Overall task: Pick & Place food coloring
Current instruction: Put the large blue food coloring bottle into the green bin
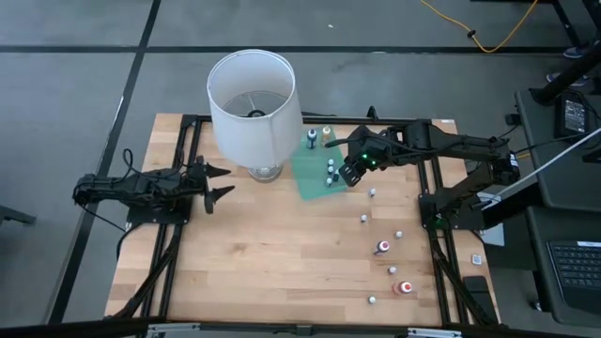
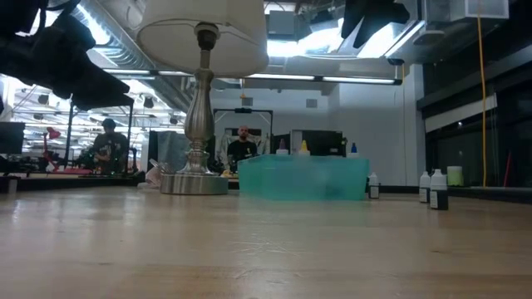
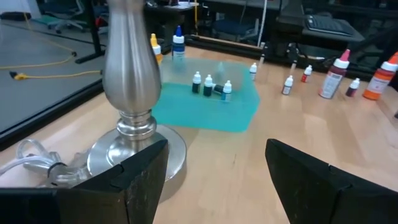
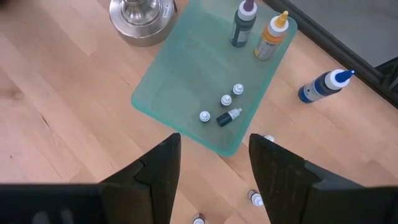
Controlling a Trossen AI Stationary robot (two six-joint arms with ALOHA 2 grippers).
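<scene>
Nearest the right wrist lens: right gripper (image 4: 214, 171), two dark fingers parted, gap between them clear, nothing held. Positioned above the near edge of the translucent green tray (image 4: 180, 74), seen in the high view over the tray's right side (image 1: 351, 173).

Inside the tray: four tiny food coloring bottles (image 4: 224, 107) clustered together, three upright showing white caps, one lying on its side with dark contents. Farther back on the tray: two taller squeeze bottles, one dark (image 4: 242, 23), one yellow-orange (image 4: 272, 36). Just off the tray: blue squeeze bottle (image 4: 323, 86) standing upright on the wood.

On the wooden table (image 1: 263, 263), right of the tray: more small food coloring bottles scattered in a loose line toward the front edge (image 1: 382, 246), well apart from each other, some red-filled.

Left of the tray, just beside it: lamp with white shade (image 1: 252, 103) on a silver base (image 3: 134, 146).

Left gripper (image 3: 214, 180): partly open, empty, low over the table, facing the lamp base, at the table's left side (image 1: 214, 184).
</scene>
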